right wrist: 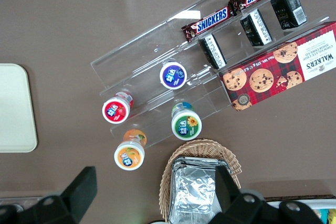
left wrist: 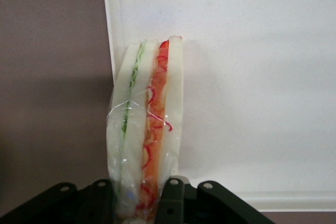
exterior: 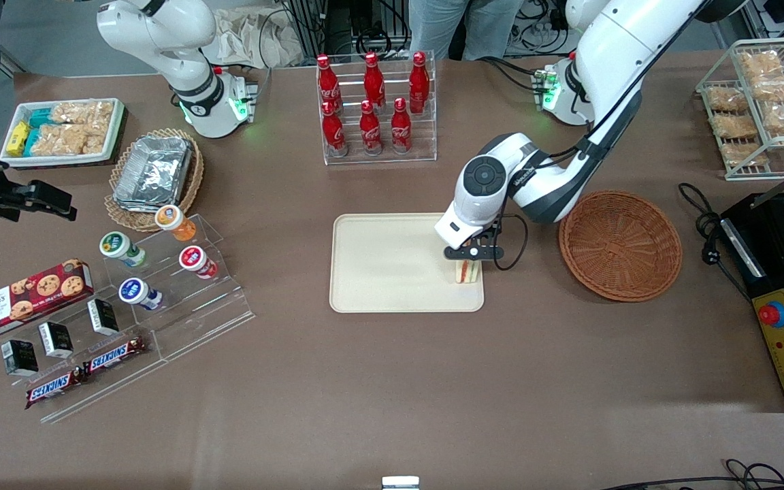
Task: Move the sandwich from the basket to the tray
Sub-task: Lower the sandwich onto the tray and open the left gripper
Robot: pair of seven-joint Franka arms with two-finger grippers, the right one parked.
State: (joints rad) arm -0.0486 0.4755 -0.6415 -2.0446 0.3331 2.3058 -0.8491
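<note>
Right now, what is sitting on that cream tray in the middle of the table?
Only the sandwich, near the tray's edge closest to the basket. The gripper is shut on it, covering its top, so its contact with the tray is not clearly visible.

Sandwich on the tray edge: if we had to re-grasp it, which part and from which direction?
Grip across the two flat bread faces, coming from above. The sandwich stands on edge at the cream tray's rim nearest the round wicker basket, its layers running vertically, so the broad faces are the opposing surfaces. The end effector already pinches it this way; the plastic wrap may slip.
</note>
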